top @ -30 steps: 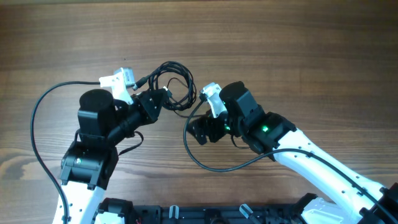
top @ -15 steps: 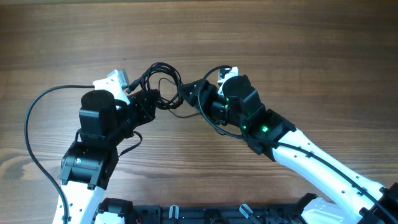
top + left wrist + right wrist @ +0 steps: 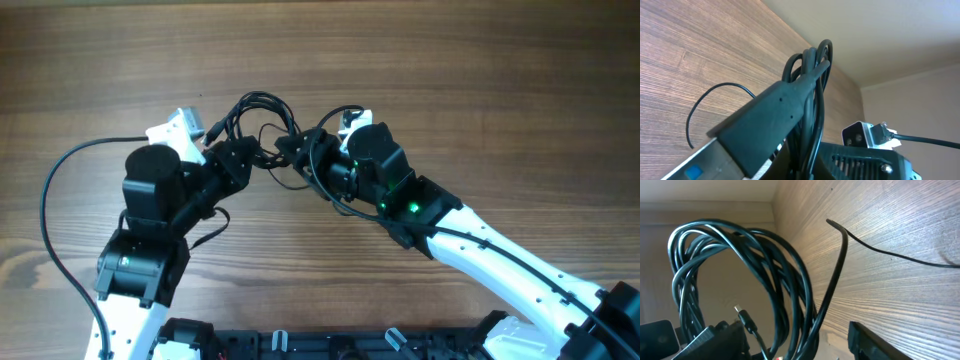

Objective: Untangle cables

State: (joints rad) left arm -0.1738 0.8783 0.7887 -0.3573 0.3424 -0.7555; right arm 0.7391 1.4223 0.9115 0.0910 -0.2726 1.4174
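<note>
Progress stands at an early stage: the cables (image 3: pixel 262 108) form one tangled bundle, and no cord lies apart from the rest.

Left side. Left fingers (image 3: pixel 765 117) are pressed together on the cables near the base of the bundle. The left wrist view shows several strands running along one finger and looping past its tip. This hold carries most of the coil clear of the bench (image 3: pixel 450 60).

Centre. The bundle hangs between the two arms as a ring of overlapping loops. The right wrist view shows one plug (image 3: pixel 744 316) dangling inside the ring and one loose strand end (image 3: pixel 837 235) pointing toward the bench. How the cords cross inside the ring cannot be told.

Right side. Right fingers (image 3: pixel 877 342) appear spread, with strands passing through the gap and none pinched. In the overhead view they sit right at the bundle, opposite the left fingers.

Done, by judgement: bundle held up and anchored on one side, with the second arm within reach. Left to do: close the right fingers on the bundle, let go with the left, draw a single cord out of the loops, lay it apart on the bench, and repeat for each remaining cord.
</note>
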